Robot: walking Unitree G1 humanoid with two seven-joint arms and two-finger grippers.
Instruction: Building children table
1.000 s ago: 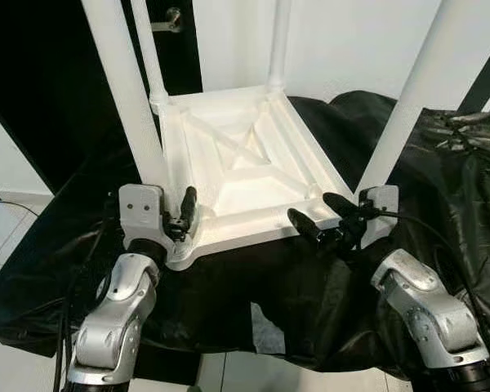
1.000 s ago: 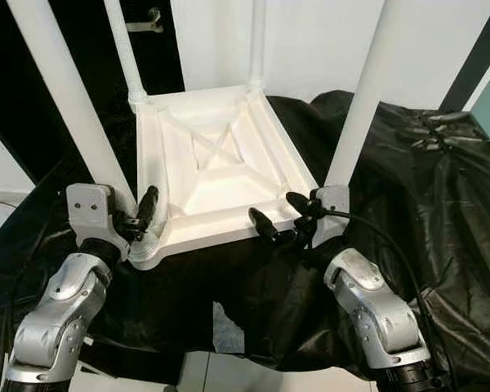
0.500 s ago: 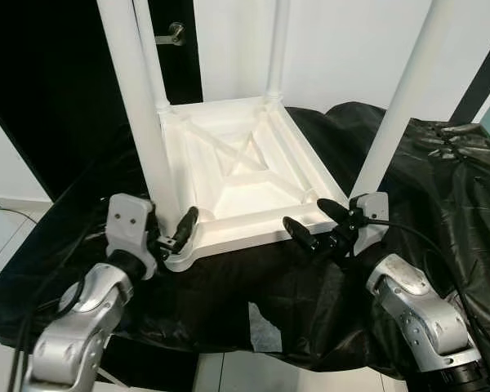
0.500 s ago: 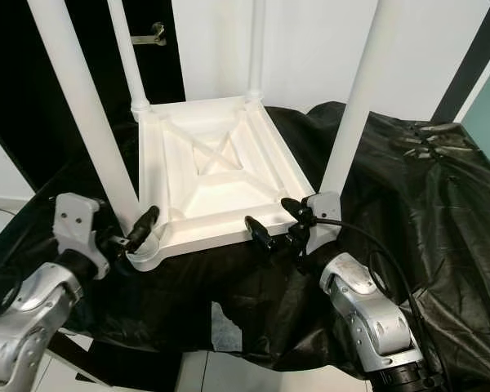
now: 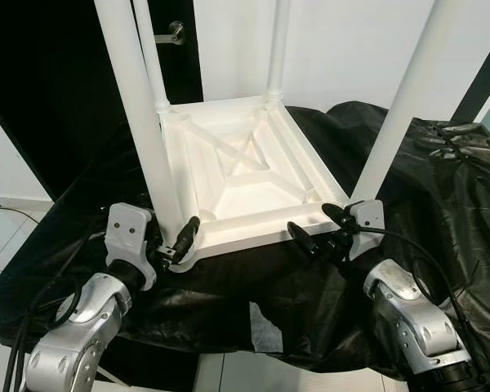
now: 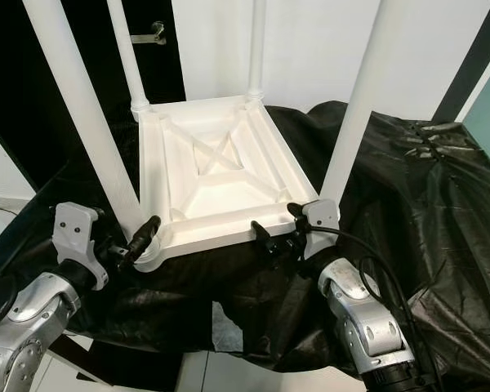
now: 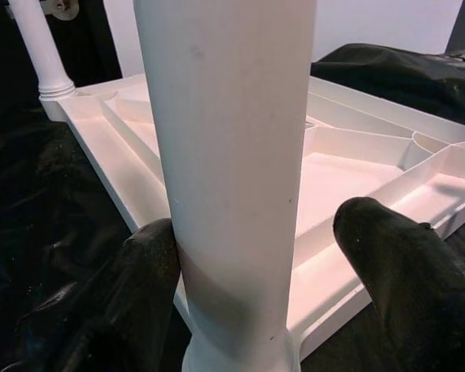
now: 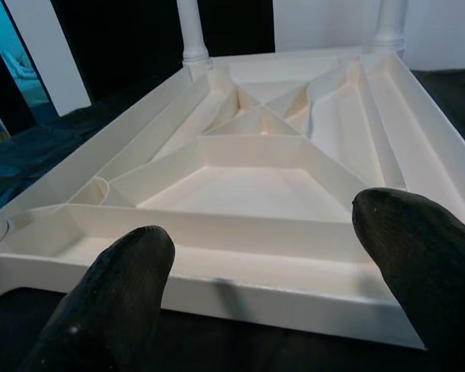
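- The white children's table lies upside down on a counter draped in black plastic sheeting, its four legs pointing up.
- The left tool sits at the near-left leg, fingers spread either side of the leg's base, one finger touching it, not clenched.
- The right tool hovers at the near-right edge of the frame, fingers released and holding nothing.
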